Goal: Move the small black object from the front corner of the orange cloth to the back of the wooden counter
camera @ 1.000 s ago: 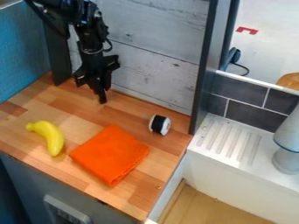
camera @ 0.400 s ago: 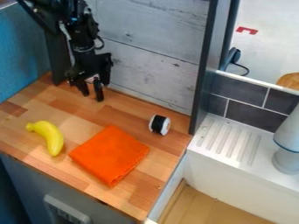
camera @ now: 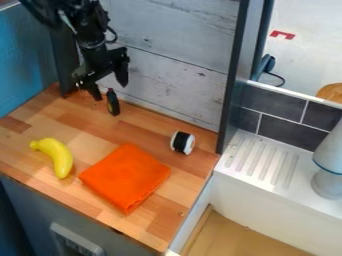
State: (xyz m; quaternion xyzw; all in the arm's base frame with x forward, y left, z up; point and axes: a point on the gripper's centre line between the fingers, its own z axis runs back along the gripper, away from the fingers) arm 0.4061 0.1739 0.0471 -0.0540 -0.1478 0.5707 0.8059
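The black gripper (camera: 110,89) hangs at the upper left over the back of the wooden counter, its two fingers spread apart. Just below and between them, a small dark bottle-like object (camera: 113,106) stands upright on the wood near the back wall. At the left lies a yellow banana (camera: 59,157). A folded orange cloth (camera: 125,177) is spread flat near the counter's middle. To the right of the cloth, a small white roll with a black band (camera: 182,142) rests on the wood.
A whitewashed plank wall (camera: 177,70) rises behind the counter, with a blue panel (camera: 23,62) on the left. A dark upright post (camera: 232,85) borders the right side. Beyond it are a white ribbed drainboard (camera: 264,160) and a grey-white object (camera: 328,172).
The gripper has opened from around the dark object and risen slightly, leaving that object standing on the counter. The banana, cloth and roll have stayed put.
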